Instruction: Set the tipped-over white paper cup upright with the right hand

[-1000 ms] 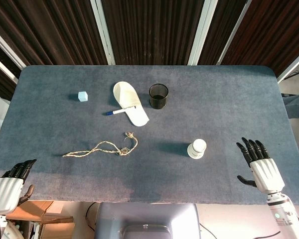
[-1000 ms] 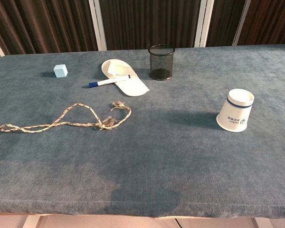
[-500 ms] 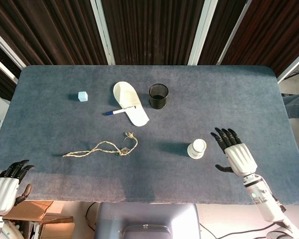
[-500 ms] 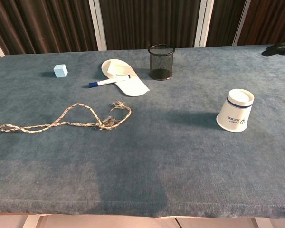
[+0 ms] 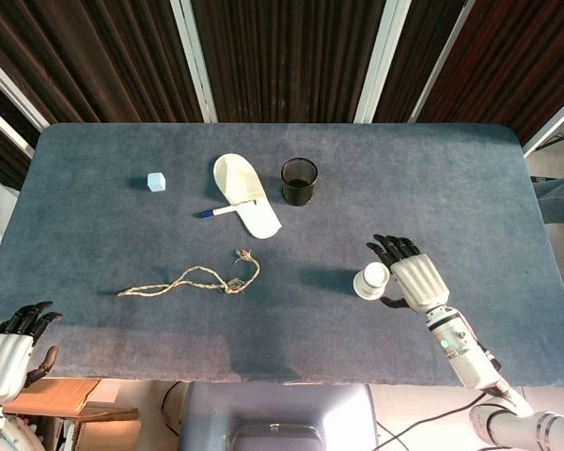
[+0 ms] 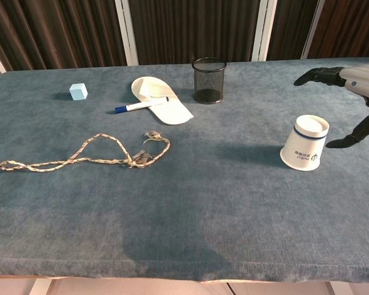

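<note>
The white paper cup with a blue band stands upside down on the blue cloth right of centre, its closed base pointing up. My right hand hovers just right of the cup, fingers spread and thumb lowered beside it, holding nothing and apart from the cup. My left hand rests off the table's front left corner, fingers apart; the chest view does not show it.
A black mesh pen holder stands behind the cup, with a white slipper and blue-capped marker to its left. A light blue cube sits at the far left. A rope lies left of centre.
My right hand has moved left from the table's right edge to just beside the cup, entering the chest view. The cup has not moved. The left hand has barely moved.
</note>
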Controlling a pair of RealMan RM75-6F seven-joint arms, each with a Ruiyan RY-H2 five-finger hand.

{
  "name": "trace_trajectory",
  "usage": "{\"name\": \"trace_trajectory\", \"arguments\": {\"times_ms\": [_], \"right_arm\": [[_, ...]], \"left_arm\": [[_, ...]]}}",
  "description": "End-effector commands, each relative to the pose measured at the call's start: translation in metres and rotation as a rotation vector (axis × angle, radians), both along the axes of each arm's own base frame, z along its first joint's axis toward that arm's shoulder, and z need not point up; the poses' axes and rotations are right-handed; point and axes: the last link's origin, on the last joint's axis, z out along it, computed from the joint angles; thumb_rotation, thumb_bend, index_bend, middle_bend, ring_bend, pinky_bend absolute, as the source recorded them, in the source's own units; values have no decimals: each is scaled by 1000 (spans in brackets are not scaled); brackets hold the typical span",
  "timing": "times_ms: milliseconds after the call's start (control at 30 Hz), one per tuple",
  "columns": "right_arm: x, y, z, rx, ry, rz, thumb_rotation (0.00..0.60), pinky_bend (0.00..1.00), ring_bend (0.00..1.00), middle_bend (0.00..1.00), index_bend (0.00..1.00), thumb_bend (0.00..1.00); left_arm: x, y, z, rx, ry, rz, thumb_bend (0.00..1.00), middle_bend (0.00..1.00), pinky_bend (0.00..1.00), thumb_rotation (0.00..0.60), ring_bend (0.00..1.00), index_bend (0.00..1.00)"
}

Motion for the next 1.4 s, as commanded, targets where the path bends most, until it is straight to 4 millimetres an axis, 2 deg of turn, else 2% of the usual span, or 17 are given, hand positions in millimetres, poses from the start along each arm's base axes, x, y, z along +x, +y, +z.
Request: {"name": "trace_trajectory", "arguments": {"times_ms": [33,267,433,567,733,800,1133,1267,1400], "right_arm": [[1,-5,-5,8,4,-7,600,286,170,225,282,265],[3,-20,-23,63,40,-33,600,327,214,259,317,369],[2,-22,-30,61,55,-34,600,415,298,312,383,511],[2,-24,-36,67,63,-36,600,453,328,334,413,572],[3,-24,-37,50,67,-27,600,539,421,406,505,683],[4,-23,-36,36,52,-24,600,559,446,424,530,699],[6,-9,-27,-4,-213,35,600,591,484,437,565,717],[-1,-6,-35,28,-399,41,600,590,484,437,564,717],[-16,-11,-45,96,-542,-10,600,576,459,437,562,717]], "left_arm": [[0,0,0,-1,0,-2,386,191,414,600,178,324],[0,0,-1,-2,5,-10,388,193,414,600,178,331],[0,-1,0,1,2,-14,388,193,414,600,178,331],[0,-1,1,2,0,-16,388,194,413,600,178,333],[-1,-1,1,3,-3,-13,387,194,414,600,178,333],[-1,-1,1,3,-3,-11,386,194,414,600,178,334],[-1,-1,1,7,1,-10,387,194,413,600,178,333],[0,-1,0,6,4,-13,386,193,412,600,178,333],[0,-1,1,7,3,-14,386,194,413,600,178,334]]}}
